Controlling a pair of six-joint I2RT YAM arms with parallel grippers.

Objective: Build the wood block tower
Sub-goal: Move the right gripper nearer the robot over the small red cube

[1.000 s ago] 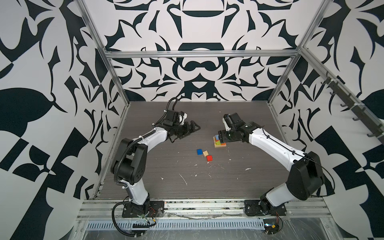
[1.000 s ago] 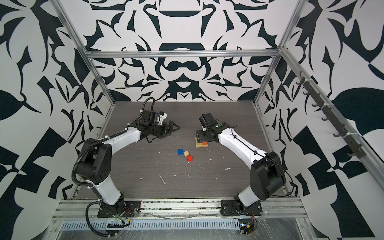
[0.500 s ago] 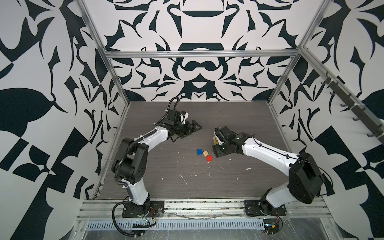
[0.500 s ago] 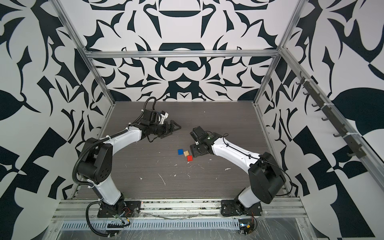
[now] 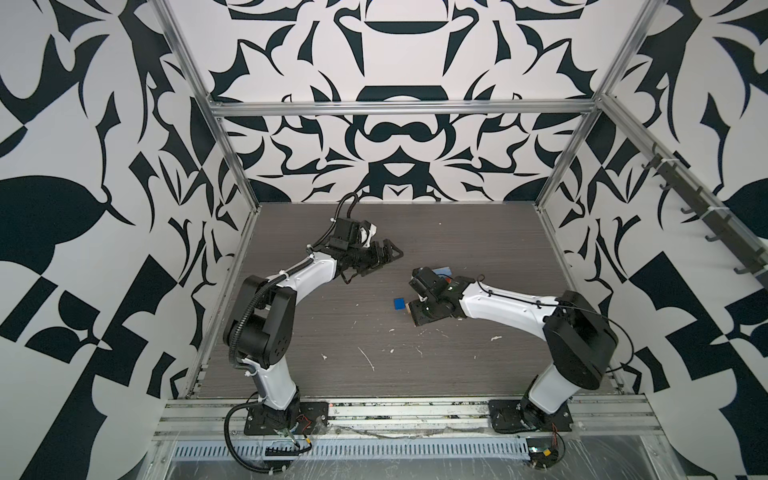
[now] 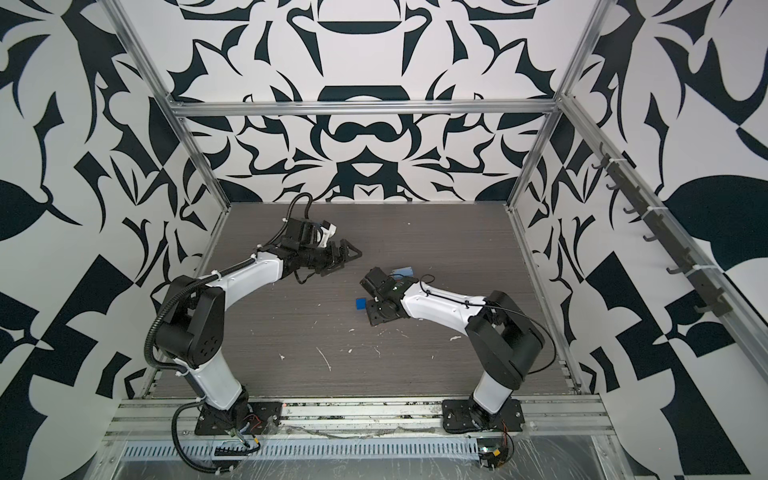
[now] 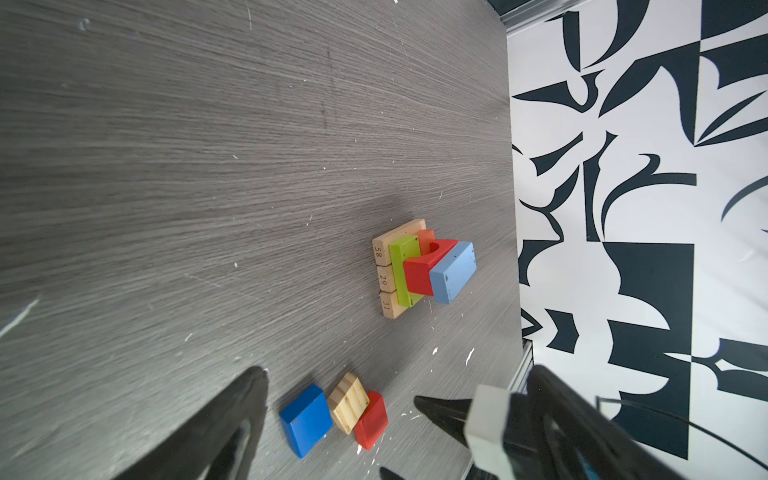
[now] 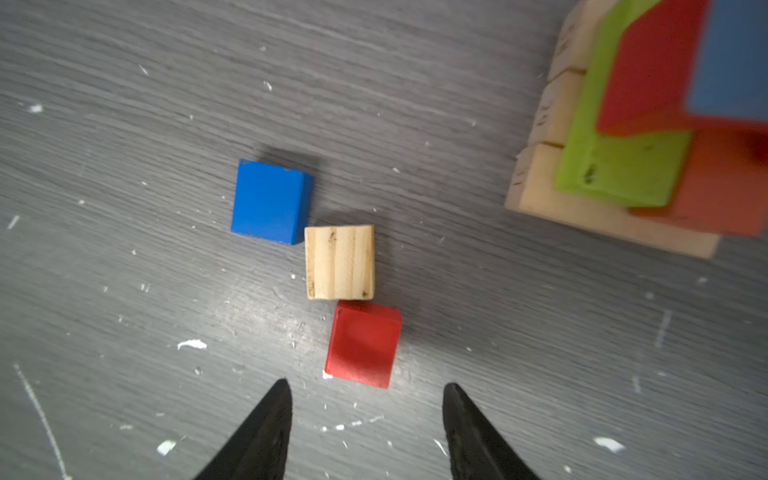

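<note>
Red cube (image 8: 363, 344) lies just ahead of my right pincer (image 8: 368, 382), jaws apart and empty; my left pincer (image 7: 336, 384) gapes wide.

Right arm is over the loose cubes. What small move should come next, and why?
Probably ease the right gripper forward until its open jaws straddle the red cube: it lies just ahead of them, unheld, beside the tan cube.

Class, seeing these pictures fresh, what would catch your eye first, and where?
Bold black-and-white patterned walls enclose the table. A colourful wood block tower stands on it; beside it a blue cube, tan cube and red cube lie in a diagonal row before the open right gripper.
</note>
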